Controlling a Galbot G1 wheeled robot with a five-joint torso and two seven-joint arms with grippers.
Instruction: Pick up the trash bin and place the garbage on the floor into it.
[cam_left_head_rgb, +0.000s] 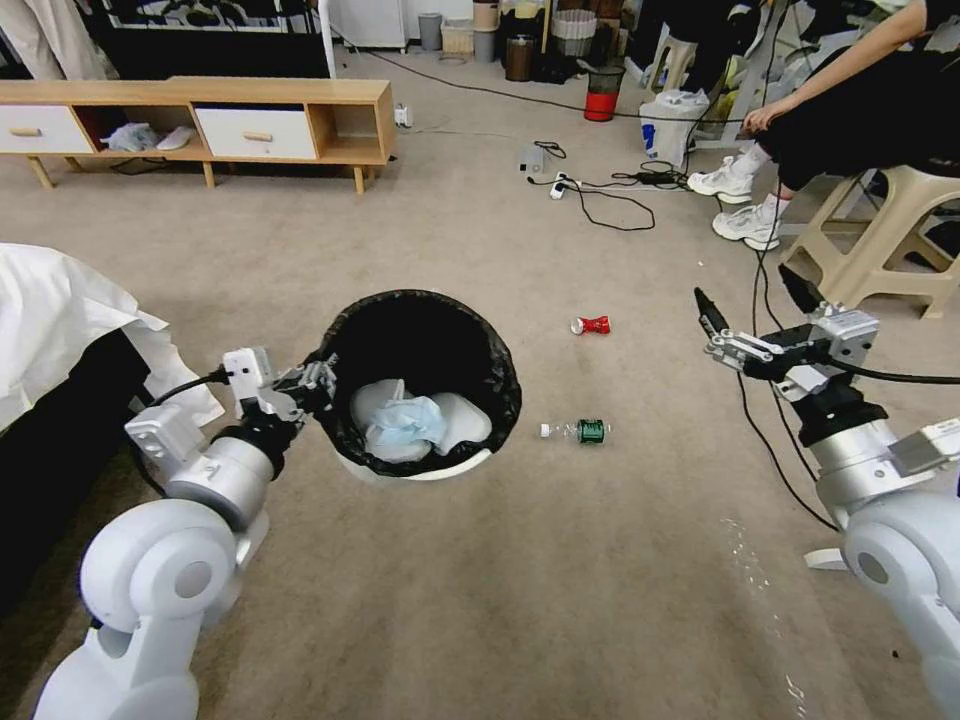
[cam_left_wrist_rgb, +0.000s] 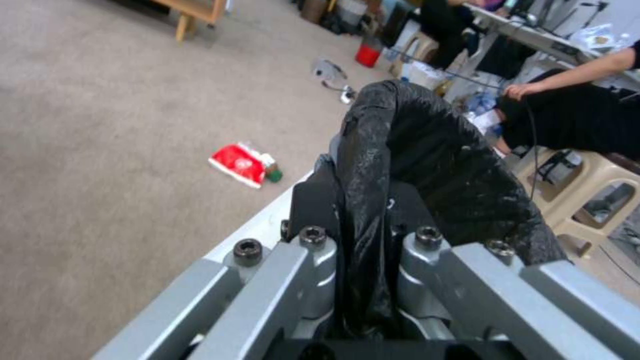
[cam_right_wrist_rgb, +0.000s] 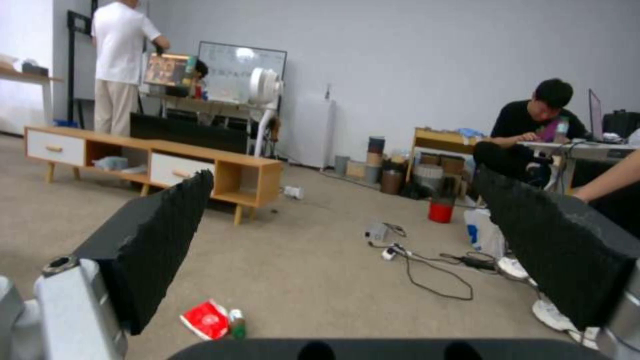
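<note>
Nearest, the left gripper (cam_left_head_rgb: 315, 385) is clamped on the crinkled black bag folded over the rim of the round white trash bin (cam_left_head_rgb: 440, 468), held off the beige carpet (cam_left_head_rgb: 520, 600) with a pale blue face mask (cam_left_head_rgb: 410, 425) and white tissue (cam_left_head_rgb: 462, 418) lying inside. The right gripper (cam_left_head_rgb: 755, 305) hangs empty with its rough black pads spread wide. Farther out on the carpet lie a clear green-labelled bottle (cam_left_head_rgb: 578, 431), then a crushed red can (cam_left_head_rgb: 591, 325), and beyond them a glossy red packet (cam_right_wrist_rgb: 208, 320).
</note>
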